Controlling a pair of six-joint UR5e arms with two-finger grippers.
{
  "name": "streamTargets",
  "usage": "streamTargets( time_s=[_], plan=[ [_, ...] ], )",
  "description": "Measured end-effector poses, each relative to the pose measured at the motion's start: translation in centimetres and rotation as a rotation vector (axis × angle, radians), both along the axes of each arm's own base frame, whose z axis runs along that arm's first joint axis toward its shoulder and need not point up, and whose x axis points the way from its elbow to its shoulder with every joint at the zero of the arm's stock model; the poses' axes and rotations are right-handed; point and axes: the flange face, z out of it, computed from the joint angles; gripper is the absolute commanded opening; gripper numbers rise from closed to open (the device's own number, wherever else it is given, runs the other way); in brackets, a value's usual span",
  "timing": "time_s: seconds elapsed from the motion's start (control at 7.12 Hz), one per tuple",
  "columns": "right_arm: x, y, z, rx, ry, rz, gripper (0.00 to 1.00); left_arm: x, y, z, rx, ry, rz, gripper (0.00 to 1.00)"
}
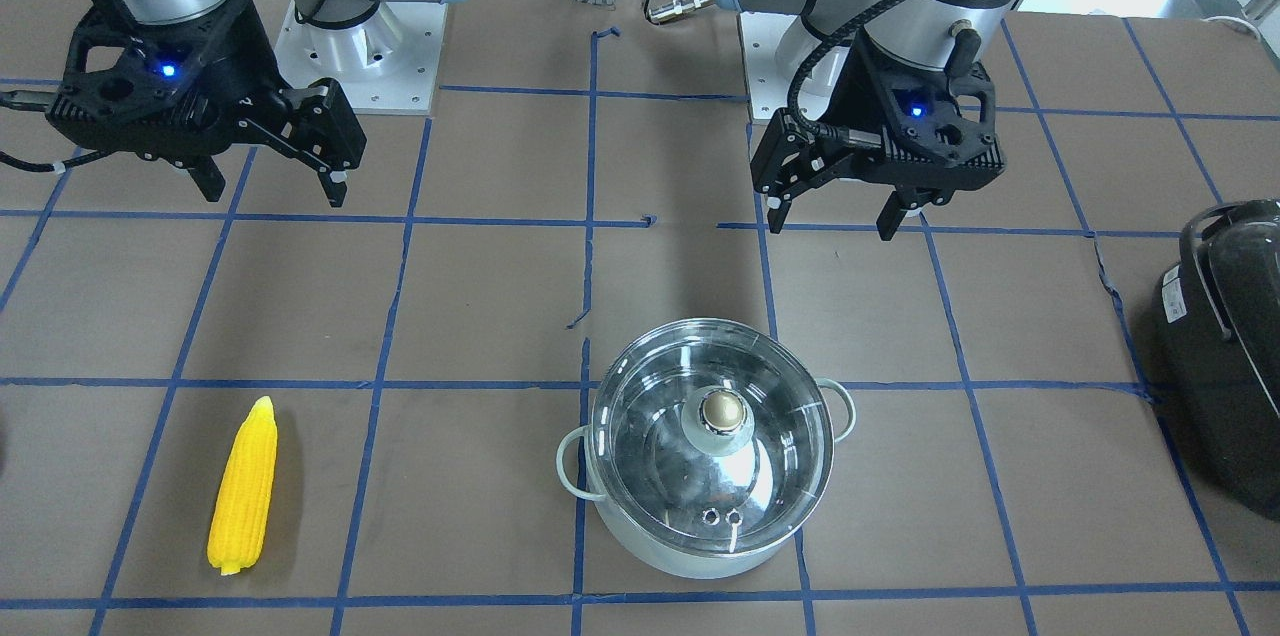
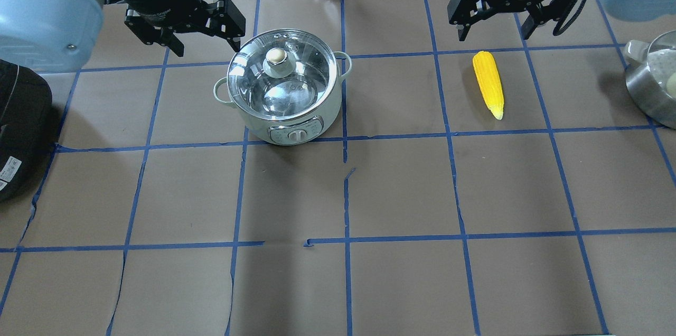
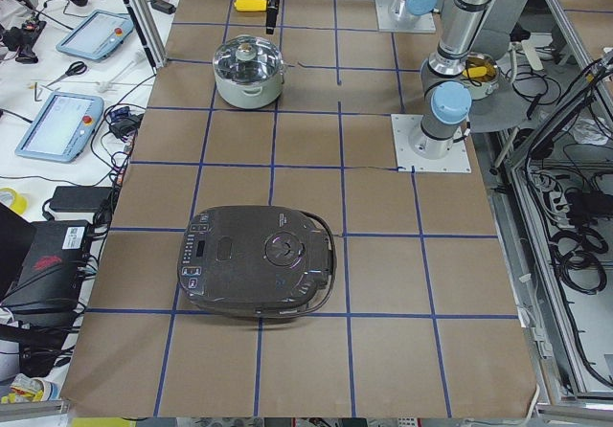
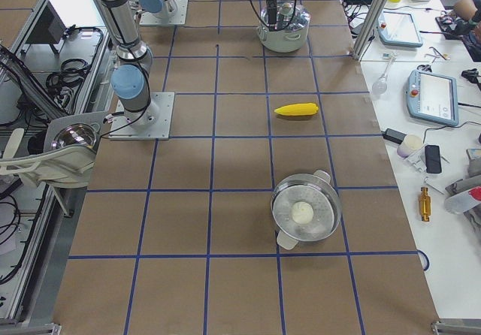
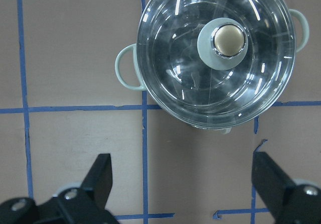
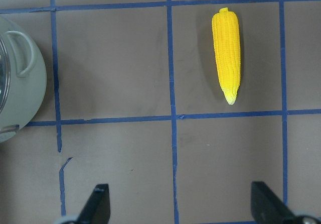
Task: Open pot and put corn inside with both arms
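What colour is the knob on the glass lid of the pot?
The knob is brass-gold with a shiny metallic finish; the left wrist view shows it best.

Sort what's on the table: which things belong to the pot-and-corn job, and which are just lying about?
For the job: pot, with its glass lid on; corn; left gripper and right gripper, both open and empty.
Lying about: black appliance; second steel pot.

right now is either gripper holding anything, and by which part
Nothing: the left gripper and right gripper are both open and empty; corn and pot lid untouched.
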Motion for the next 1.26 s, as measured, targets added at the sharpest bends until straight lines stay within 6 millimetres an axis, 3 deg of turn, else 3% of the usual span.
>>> streamTargets(
  time_s=[0.14, 0.42, 0.84, 1.26],
  plan=[
    [0.0, 0.0, 0.0, 0.000, -0.001, -0.001, 1.00, -0.3, -0.3, 0.0, -0.004, -0.021, 0.002, 1.00],
    [0.0, 0.0, 0.0, 0.000, -0.001, -0.001, 1.00, -1.3, -3.6, -1.5, -0.014, -0.019, 0.046, 1.00],
    [0.0, 0.0, 0.1, 0.000, 0.000, -0.001, 1.00, -6.1, -8.9, -7.2, 0.008, -0.003, 0.111, 1.00],
    [0.0, 0.0, 0.1, 0.000, 0.001, -0.001, 1.00, -8.1, -10.6, -12.7, 0.008, -0.005, 0.104, 1.00]
  ],
)
